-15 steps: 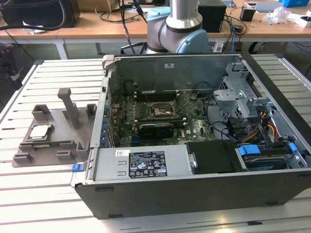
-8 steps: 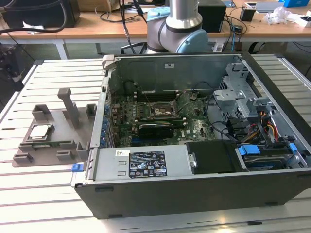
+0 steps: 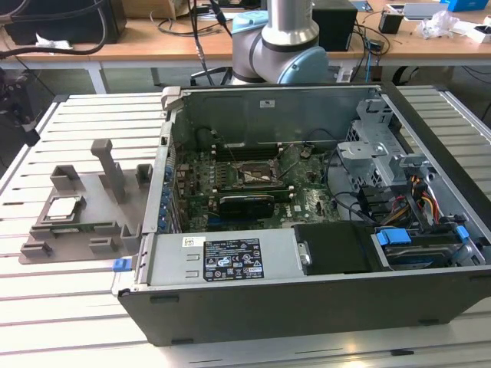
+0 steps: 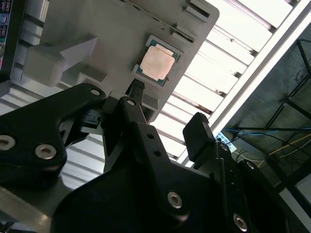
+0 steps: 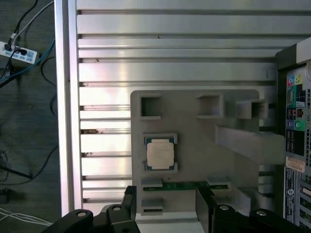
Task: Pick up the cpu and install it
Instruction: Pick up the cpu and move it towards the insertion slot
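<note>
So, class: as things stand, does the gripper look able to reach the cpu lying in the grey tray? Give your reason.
Probably yes. The cpu lies lid-up in the tray with nothing over it, the gripper is open and points toward it, and the tray's tall post stands off to one side.

- We saw the arm (image 3: 285, 38) in the exterior view: a silver tube above grey joint housings with pale blue caps (image 3: 305, 70).
- In the second wrist view, the gripper (image 4: 167, 104) was matte black, its plates studded with silver screws (image 4: 45, 151).
- Its fingers (image 4: 198, 136) ended in blocky black tips.
</note>
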You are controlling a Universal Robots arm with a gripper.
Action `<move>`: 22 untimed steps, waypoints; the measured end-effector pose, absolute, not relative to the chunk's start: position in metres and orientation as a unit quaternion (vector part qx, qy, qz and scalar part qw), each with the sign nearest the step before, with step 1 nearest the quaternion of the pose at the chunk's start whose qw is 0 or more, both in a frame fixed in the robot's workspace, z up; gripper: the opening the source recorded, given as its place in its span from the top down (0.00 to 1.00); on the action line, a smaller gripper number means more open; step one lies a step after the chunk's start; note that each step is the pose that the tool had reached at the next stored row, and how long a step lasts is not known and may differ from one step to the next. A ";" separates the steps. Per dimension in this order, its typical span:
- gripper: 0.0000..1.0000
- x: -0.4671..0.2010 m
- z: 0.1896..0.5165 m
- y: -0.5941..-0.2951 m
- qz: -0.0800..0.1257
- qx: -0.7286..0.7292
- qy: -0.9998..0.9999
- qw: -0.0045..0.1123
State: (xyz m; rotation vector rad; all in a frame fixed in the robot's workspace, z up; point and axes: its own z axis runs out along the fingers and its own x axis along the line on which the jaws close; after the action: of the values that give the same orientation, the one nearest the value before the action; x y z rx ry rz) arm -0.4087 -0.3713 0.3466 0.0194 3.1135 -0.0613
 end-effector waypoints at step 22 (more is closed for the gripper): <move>0.40 -0.409 0.329 -0.364 -0.020 0.006 1.000 0.014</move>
State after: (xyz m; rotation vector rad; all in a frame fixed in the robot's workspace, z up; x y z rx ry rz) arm -0.4087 -0.3636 0.3289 0.0196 3.1134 -0.0625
